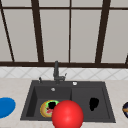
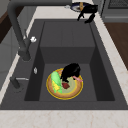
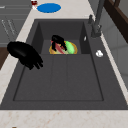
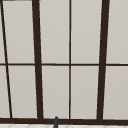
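Left hand (image 2: 71,71) hovering low over plate (image 2: 75,91) in left basin of sink (image 2: 105,75), fingers curling down, possibly touching food, grip unclear. Plate lying directly beneath left hand. Right hand (image 3: 25,55) hanging over drainboard, fingers relaxed, holding nothing, well apart.

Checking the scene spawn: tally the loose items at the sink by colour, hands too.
Black hands: 2, left hand on the multicoloured plate, right hand over the drainboard
Multicoloured plate: 1
Blue plate: 1
Red ball: 1
Dark dish: 1
Total: 6
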`<state>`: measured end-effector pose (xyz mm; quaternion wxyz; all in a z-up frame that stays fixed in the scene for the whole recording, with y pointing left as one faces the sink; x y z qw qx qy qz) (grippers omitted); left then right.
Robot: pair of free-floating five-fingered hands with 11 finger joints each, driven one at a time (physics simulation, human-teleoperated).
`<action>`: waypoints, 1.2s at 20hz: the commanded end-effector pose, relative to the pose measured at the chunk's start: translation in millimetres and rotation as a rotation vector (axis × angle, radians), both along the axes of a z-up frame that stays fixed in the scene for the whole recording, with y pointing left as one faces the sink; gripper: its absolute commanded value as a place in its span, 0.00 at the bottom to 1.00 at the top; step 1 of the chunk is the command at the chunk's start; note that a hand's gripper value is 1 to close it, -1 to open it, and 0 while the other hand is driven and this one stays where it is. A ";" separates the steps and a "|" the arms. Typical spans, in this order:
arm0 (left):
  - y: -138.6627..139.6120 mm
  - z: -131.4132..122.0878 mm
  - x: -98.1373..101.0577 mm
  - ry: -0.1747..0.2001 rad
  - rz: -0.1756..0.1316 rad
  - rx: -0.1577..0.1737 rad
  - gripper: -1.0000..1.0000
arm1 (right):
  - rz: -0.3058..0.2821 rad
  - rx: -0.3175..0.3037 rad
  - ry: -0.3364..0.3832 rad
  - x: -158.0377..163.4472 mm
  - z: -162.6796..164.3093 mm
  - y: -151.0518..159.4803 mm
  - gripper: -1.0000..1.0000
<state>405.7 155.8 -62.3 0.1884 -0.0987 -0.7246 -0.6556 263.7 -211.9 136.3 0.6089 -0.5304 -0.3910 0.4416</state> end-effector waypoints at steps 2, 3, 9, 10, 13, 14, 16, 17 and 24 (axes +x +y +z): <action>0.0 5.6 15.3 0.025 -0.005 0.000 0.00 | 0.000 0.000 0.000 0.0 0.0 0.0 0.50; 0.0 8.1 15.2 0.040 -0.008 0.001 0.00 | 0.000 0.000 0.000 0.0 0.0 0.0 0.50; -0.1 35.0 9.3 0.080 -0.017 0.008 0.00 | 0.000 0.000 0.000 0.0 0.0 0.0 0.50; -0.7 40.3 8.7 0.079 -0.018 0.008 0.00 | 0.000 0.000 0.000 0.0 0.0 0.0 0.50; 0.4 52.5 7.7 0.070 -0.027 -0.007 0.00 | 0.000 0.000 0.000 0.0 0.0 0.0 0.50; -0.4 56.7 8.2 0.072 -0.030 -0.014 0.00 | 0.000 0.000 0.000 0.0 0.0 0.0 0.50; -2.5 69.6 8.1 0.090 -0.032 -0.023 0.00 | 0.000 0.000 0.000 0.0 0.0 0.0 0.50; -2.1 76.3 7.9 0.096 -0.034 -0.027 0.00 | 0.000 0.000 0.000 0.0 0.0 0.0 0.50; 18.1 113.3 -10.2 0.088 -0.029 -0.001 0.00 | 0.000 0.000 0.000 0.0 0.0 0.0 0.50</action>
